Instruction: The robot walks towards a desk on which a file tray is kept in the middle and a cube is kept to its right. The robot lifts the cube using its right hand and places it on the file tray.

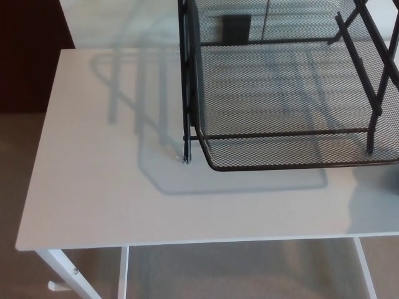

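From where I stand, the black mesh file tray (280, 93) sits on the white tabletop (93, 187), toward its far right part. Its low curved front lip faces the near edge, and that lip runs from about the middle of the tabletop to the picture's right edge. Black upright posts (185, 81) rise at the tray's left side and slanted bars (374, 81) at its right. The picture cuts off the tray's top and right end, so I cannot tell which way its long axis lies.

Neither the left hand nor the right hand shows, so I cannot say how far their fingers are spread or give places by them. The cube is not to be made out. A grey shade (377, 187) lies at the right edge, too vague to name. The tray's shadow (137, 93) falls leftward, and a dark rectangle (235, 28) shows behind the mesh.
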### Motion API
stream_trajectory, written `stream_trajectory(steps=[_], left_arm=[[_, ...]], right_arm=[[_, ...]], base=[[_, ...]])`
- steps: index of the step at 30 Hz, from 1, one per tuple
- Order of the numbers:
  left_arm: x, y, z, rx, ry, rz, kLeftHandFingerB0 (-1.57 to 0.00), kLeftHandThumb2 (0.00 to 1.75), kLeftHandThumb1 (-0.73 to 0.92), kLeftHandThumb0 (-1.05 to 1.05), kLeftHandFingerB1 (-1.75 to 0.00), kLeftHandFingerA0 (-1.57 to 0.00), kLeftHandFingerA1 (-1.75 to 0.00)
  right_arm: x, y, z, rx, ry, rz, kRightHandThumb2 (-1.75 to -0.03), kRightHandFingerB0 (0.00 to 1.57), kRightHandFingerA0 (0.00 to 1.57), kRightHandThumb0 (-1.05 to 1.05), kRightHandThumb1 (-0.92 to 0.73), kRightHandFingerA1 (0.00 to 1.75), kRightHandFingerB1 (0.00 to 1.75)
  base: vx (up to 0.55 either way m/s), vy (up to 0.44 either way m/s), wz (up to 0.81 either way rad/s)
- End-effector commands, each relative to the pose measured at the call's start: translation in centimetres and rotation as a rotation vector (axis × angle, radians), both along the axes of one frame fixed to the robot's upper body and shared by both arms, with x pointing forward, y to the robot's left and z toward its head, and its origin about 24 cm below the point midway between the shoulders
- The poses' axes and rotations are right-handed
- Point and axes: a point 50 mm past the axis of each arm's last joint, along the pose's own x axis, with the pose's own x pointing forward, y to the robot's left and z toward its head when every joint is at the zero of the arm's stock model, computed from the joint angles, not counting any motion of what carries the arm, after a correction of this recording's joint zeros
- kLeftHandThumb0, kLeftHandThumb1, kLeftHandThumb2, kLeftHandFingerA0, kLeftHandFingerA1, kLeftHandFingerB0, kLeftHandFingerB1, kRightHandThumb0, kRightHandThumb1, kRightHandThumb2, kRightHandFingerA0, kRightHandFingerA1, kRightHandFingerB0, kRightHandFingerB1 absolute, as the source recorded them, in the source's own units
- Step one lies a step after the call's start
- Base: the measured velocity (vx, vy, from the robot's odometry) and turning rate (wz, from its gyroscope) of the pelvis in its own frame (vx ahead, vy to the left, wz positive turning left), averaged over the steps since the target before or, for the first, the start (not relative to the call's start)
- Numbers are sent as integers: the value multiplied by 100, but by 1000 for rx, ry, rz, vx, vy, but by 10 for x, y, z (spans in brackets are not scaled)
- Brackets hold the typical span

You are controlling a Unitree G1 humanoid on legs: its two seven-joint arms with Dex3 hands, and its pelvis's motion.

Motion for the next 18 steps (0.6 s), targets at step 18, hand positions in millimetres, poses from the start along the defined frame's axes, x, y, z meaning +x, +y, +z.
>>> stream_trajectory(steps=[18], left_arm=[[-3,9,8,68,31,-52,-27,66,87,-59,-33,-35,-39]], right_arm=[[-30,-55,53,4,-447,80,-63,78,84,-14,-76,144,101]], base=[[0,0,0]])
